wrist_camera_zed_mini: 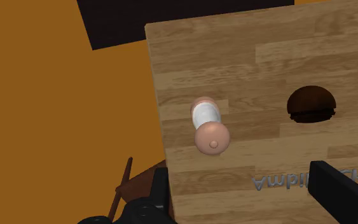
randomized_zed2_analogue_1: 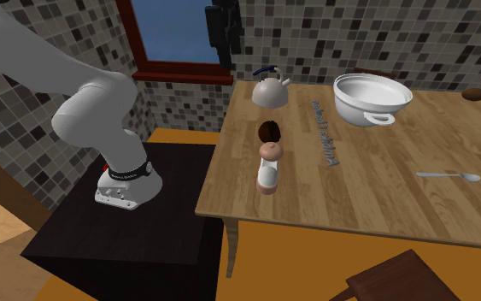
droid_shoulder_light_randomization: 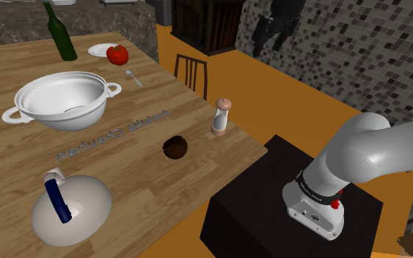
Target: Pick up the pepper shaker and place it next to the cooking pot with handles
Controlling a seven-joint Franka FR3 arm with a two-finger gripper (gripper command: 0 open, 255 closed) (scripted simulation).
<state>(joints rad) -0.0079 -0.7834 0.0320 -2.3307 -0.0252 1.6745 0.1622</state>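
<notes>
End effector (wrist_camera_zed_mini: 244, 177): fingers spread wide, gripping nothing, over the bench (droid_shoulder_light_randomization: 124, 168).
Pepper shaker (droid_shoulder_light_randomization: 221, 117): upright, just inside the bench edge on the chair side, near a corner, clear of the fingers.
Cooking pot (droid_shoulder_light_randomization: 61, 99): white, two handles, mid-bench, well apart from the shaker.

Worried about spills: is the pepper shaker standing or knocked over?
Upright. The shaker stands on its base near the table edge, round knob on top.
</notes>
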